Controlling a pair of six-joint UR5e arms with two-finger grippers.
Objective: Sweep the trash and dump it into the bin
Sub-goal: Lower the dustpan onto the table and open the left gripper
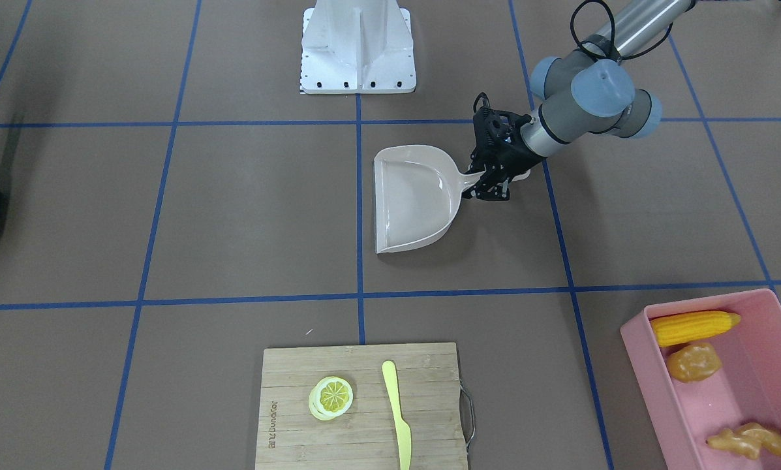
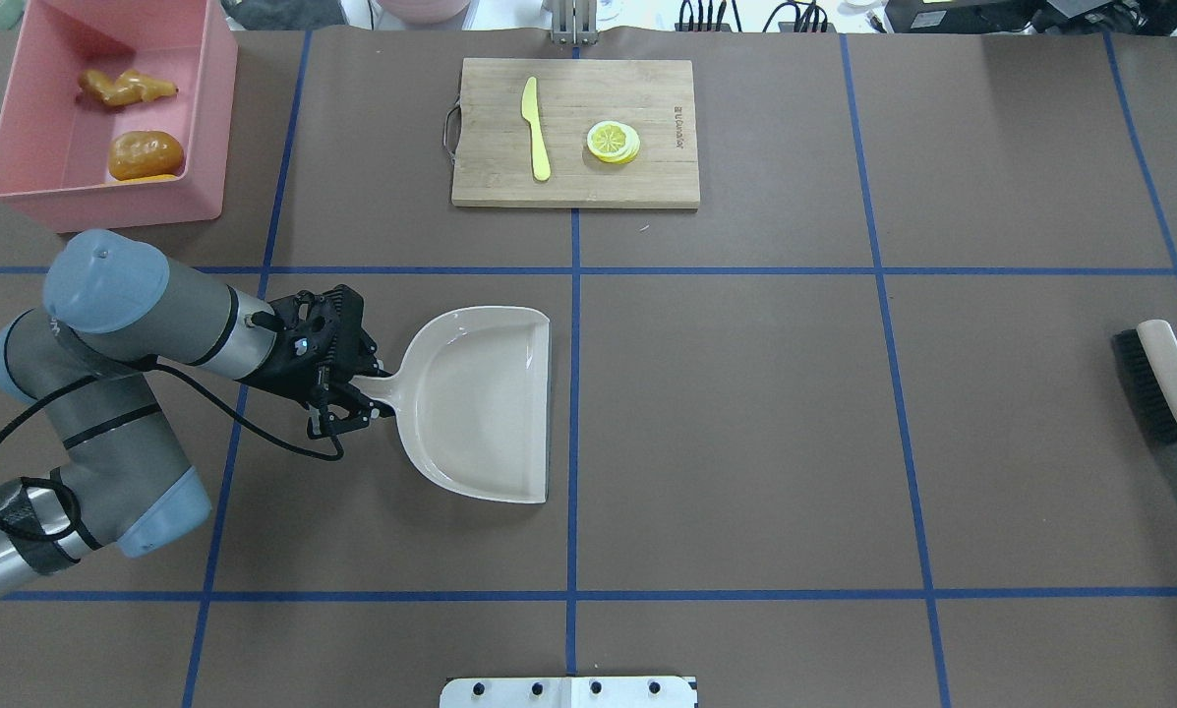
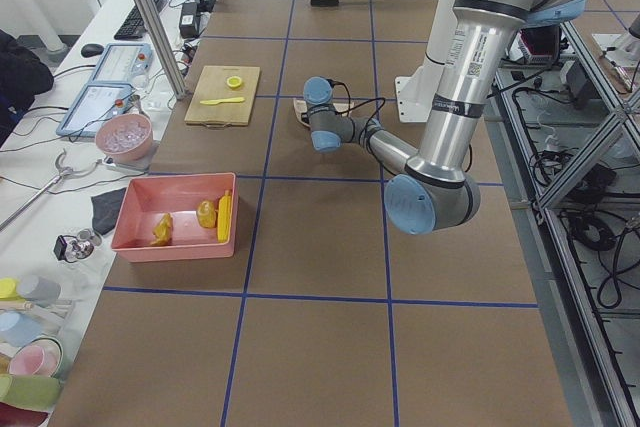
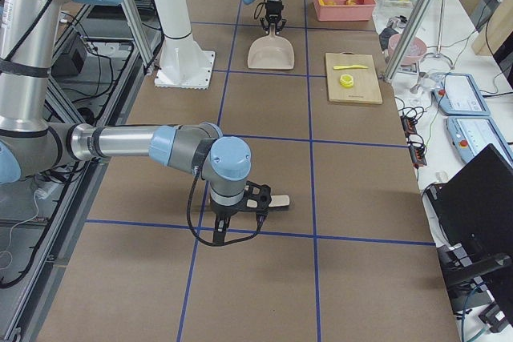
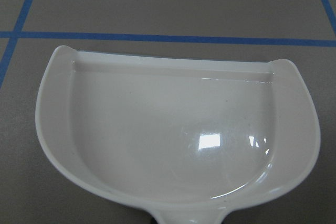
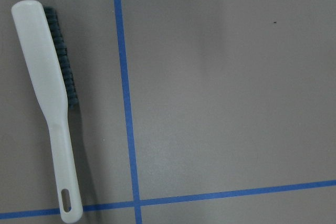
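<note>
The pink bin (image 1: 644, 385) holds the yellow corn cob (image 1: 693, 326), the potato-like piece (image 1: 693, 362) and the ginger root (image 1: 752, 440). In the overhead view the bin (image 2: 116, 211) stands at the far left corner. The beige dustpan (image 2: 480, 403) lies flat and empty on the table. My left gripper (image 2: 360, 393) is at its handle, jaws standing apart on either side of it. My right gripper (image 4: 256, 202) hovers over the brush (image 2: 1163, 379), which lies on the table. That gripper is open.
A wooden cutting board (image 2: 647, 167) at the far middle carries a lemon slice (image 2: 613, 141) and a yellow knife (image 2: 536, 128). The white robot base plate (image 1: 357, 52) is at the near edge. Blue tape lines cross the brown table.
</note>
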